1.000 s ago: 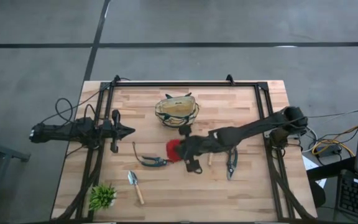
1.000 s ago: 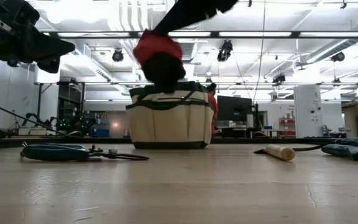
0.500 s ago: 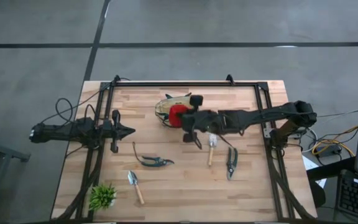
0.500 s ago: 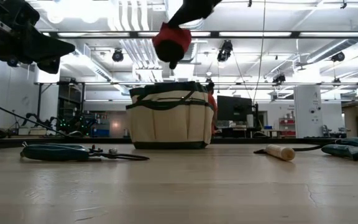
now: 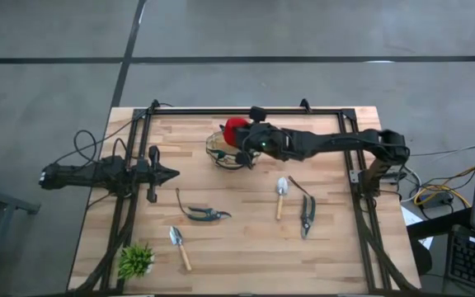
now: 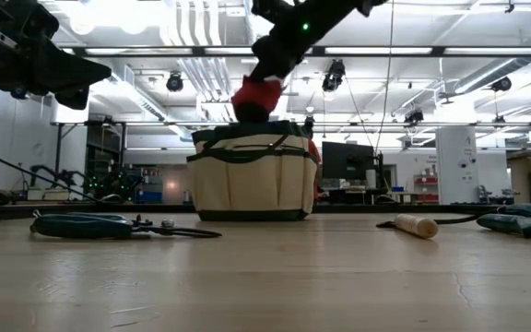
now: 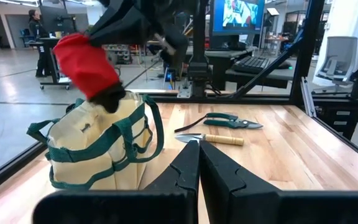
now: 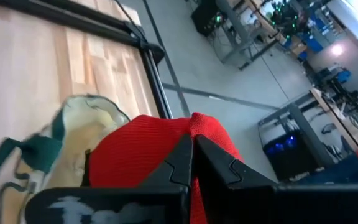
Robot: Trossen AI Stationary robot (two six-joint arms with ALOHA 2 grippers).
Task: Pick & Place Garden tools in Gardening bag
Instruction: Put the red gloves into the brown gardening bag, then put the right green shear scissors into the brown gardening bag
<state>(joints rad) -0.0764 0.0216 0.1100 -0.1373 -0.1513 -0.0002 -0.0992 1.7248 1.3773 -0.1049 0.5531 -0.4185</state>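
The tan gardening bag (image 5: 231, 148) with green trim stands at the table's far middle; it also shows in the low view (image 6: 252, 175) and the left wrist view (image 7: 98, 149). My right gripper (image 5: 246, 140) is shut on the red glove-like item (image 5: 235, 128), right over the bag's open top (image 6: 256, 97). My left gripper (image 5: 171, 174) is shut and empty at the table's left. One trowel (image 5: 280, 196) and one pair of shears (image 5: 306, 214) lie at the right, another pair of shears (image 5: 200, 213) and another trowel (image 5: 180, 246) nearer the front. My right gripper pinches the glove's red cloth (image 8: 166, 155) between its two shut fingers, slanting down from the table's right side. The glove hangs below the fingers, its dark lower end (image 7: 112, 99) at the bag's open top; I cannot tell whether it touches the rim.
A spiky green plant (image 5: 135, 260) stands at the near left corner. A black frame (image 5: 246, 111) runs along the table's far edge and both sides. Bare wood lies between the bag and the tools.
My right gripper has carried the red glove from the table's middle toward the far edge, up over the bag. The glove stays hanging below the shut fingers.
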